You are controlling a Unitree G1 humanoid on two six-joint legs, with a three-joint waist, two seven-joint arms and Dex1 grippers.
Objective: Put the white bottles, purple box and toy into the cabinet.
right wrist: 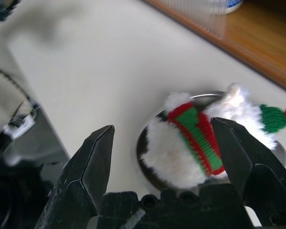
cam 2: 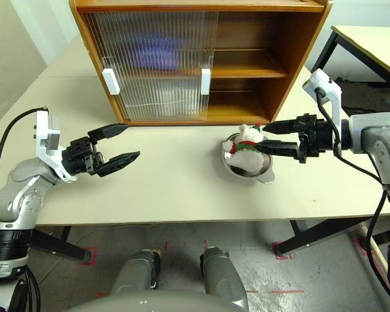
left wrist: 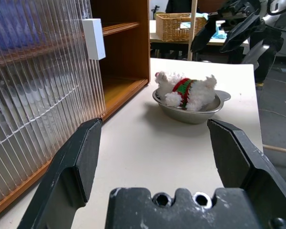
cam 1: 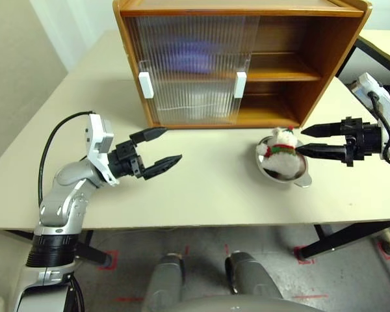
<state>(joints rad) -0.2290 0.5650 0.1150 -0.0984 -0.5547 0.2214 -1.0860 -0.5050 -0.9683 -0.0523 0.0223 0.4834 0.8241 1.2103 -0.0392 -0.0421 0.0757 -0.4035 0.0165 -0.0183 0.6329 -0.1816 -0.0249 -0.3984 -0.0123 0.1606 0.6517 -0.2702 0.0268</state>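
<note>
The toy (cam 1: pixel 281 151), a white plush bear with a red-and-green scarf, lies in a shiny metal dish (cam 1: pixel 292 177) in front of the cabinet (cam 1: pixel 312 58). My right gripper (cam 1: pixel 300 141) is open just right of the dish, its fingertips at the toy's edge; the right wrist view shows the toy (right wrist: pixel 195 138) between and beyond the fingers. My left gripper (cam 1: pixel 173 145) is open and empty over the table, left of the toy. Behind the ribbed doors, a purple blur (cam 1: pixel 188 55) marks the purple box on the upper shelf. A white bottle (right wrist: pixel 219 5) stands on the lower shelf.
The ribbed sliding doors (cam 1: pixel 195 65) with white handles (cam 1: pixel 240 84) cover the cabinet's left part; its right part stands open with bare shelves. A second table (cam 1: pixel 383 39) stands at the back right. A wicker basket (left wrist: pixel 178 26) sits far behind.
</note>
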